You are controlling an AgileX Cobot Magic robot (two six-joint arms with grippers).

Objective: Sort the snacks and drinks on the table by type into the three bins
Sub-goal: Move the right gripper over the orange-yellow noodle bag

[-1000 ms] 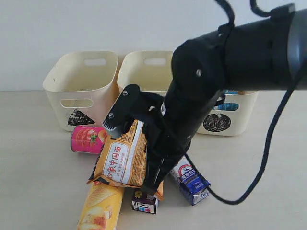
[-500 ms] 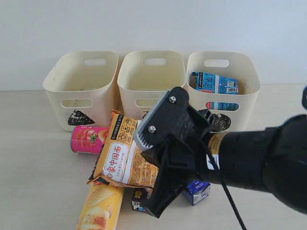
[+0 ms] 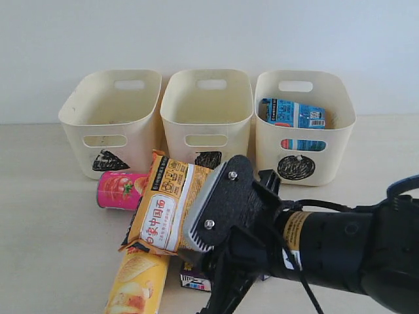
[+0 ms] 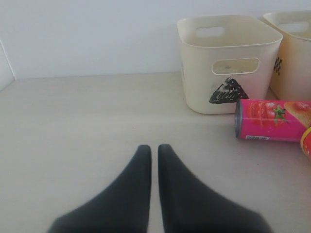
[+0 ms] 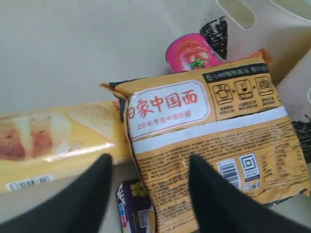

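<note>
An orange-yellow noodle packet [image 3: 167, 206] lies on a heap with a pink chip tube [image 3: 121, 190], a yellow chip tube [image 3: 134, 284] and a dark purple carton [image 3: 195, 278]. A blue noodle packet [image 3: 291, 112] sits in the circle bin [image 3: 304, 140]. The triangle bin [image 3: 108, 121] and square bin [image 3: 206, 111] look empty. My right gripper [image 5: 148, 160] is open above the orange packet [image 5: 204, 131] and the purple carton [image 5: 133, 206], holding nothing. My left gripper [image 4: 153, 148] is shut over the bare table [image 4: 73, 126], well apart from the pink tube [image 4: 272, 120]. The whitish carton is hidden behind my right arm.
My right arm [image 3: 327, 252] fills the lower right of the exterior view. The bins stand in a row against a white wall. In the left wrist view the triangle bin [image 4: 228, 63] is beyond the pink tube. The yellow tube [image 5: 53, 133] lies beside the purple carton.
My right arm has swung down from the upper right to low across the front. It uncovered the circle bin and now covers the whitish carton. The snacks have not moved.
</note>
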